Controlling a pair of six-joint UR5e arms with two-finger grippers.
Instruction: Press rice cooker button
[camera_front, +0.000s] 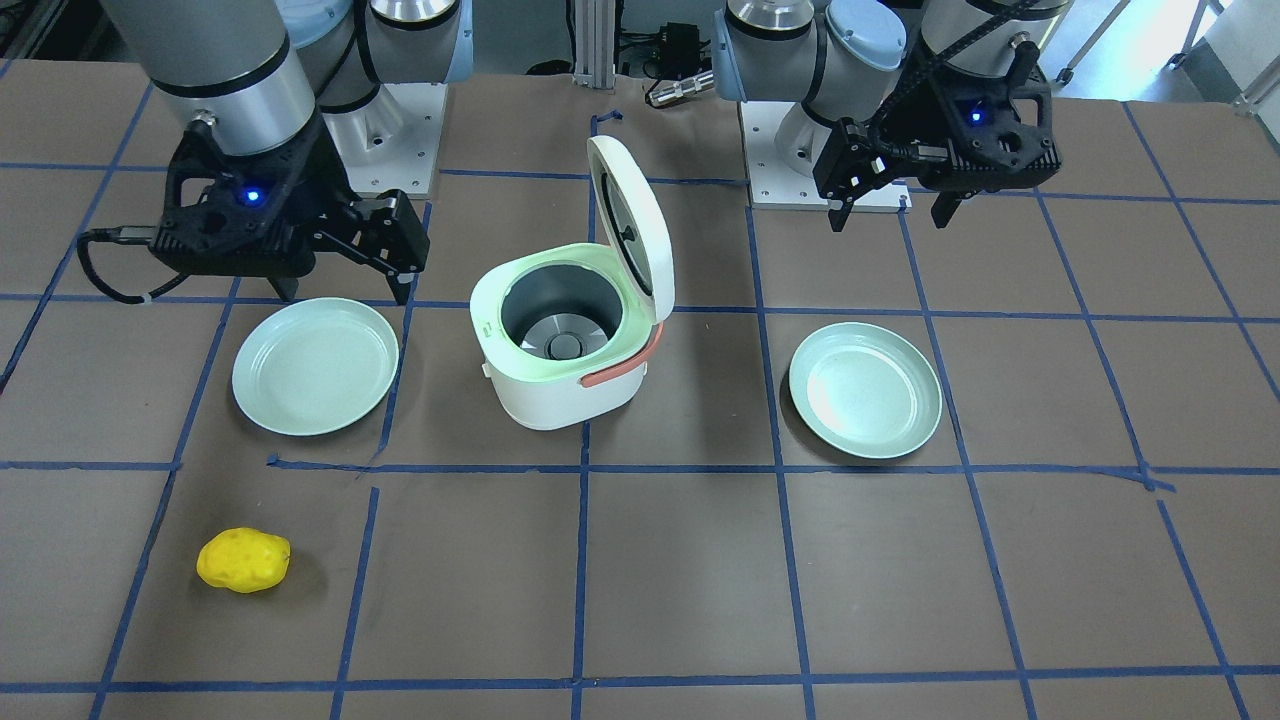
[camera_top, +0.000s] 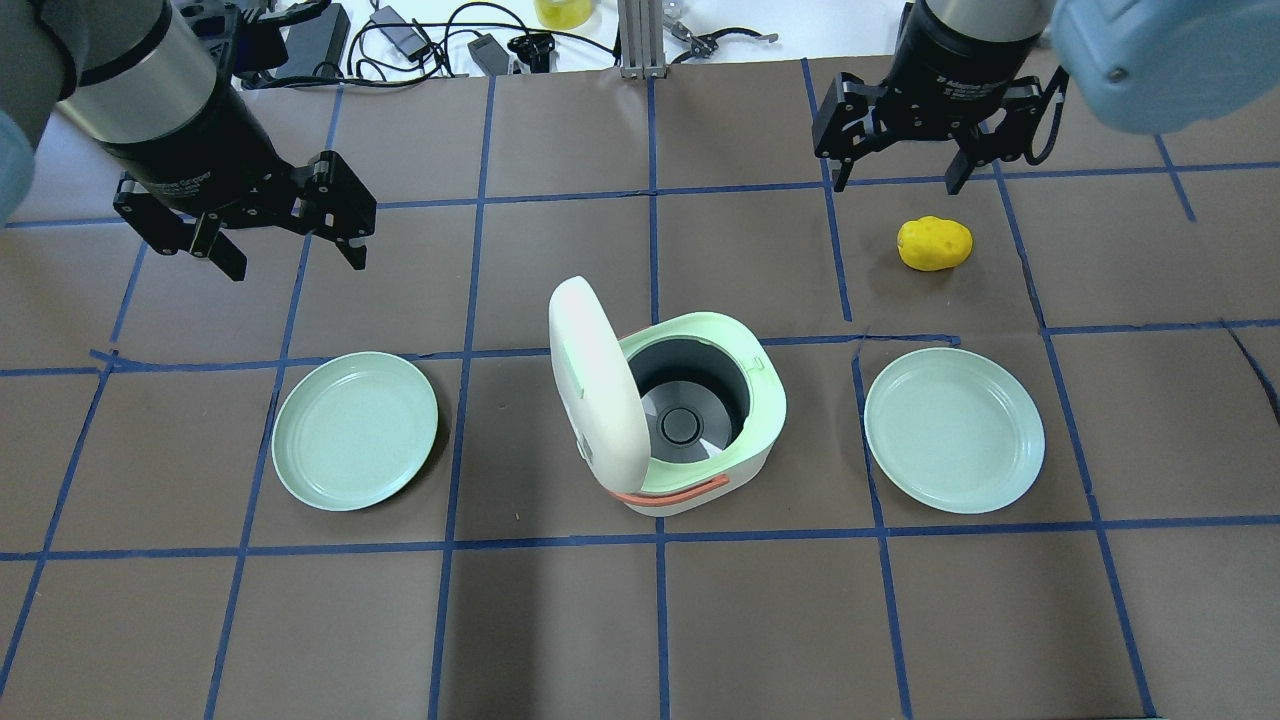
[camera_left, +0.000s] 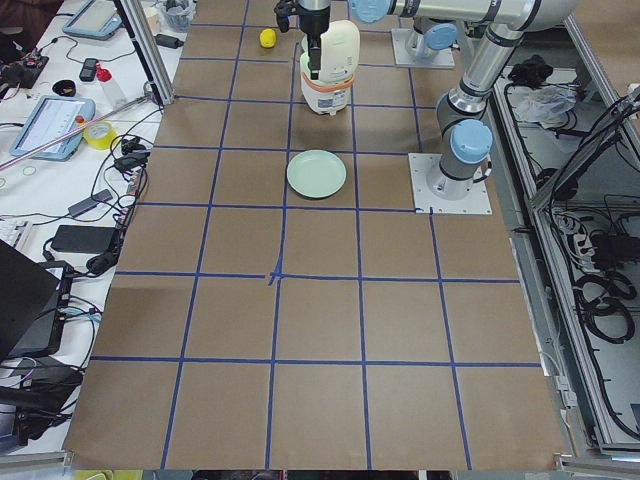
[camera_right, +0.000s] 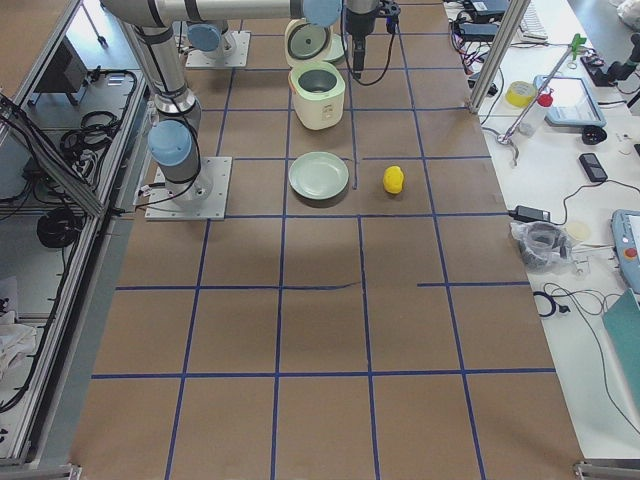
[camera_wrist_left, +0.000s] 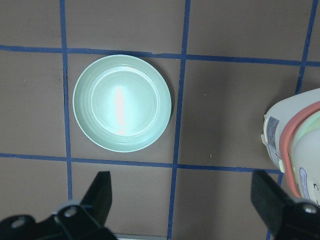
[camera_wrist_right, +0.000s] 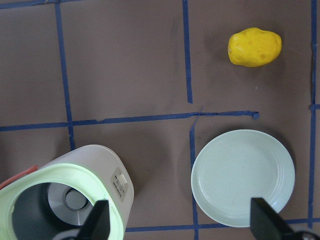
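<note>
Potato (camera_front: 243, 560) sits off on the robot's right of the table (camera_front: 680, 580); cooker (camera_front: 560, 390) is dead centre, lid (camera_front: 630, 215) flipped up. Left claw (camera_top: 295, 255) and right claw (camera_top: 897, 175) both hang spread wide, holding nothing.

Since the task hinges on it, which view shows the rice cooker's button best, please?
The right wrist view: the button sits close and unobstructed on the wall of the rice cooker. Overhead and front-facing views show only a small nub edge-on; the side views are too small; the left wrist view misses it.
</note>
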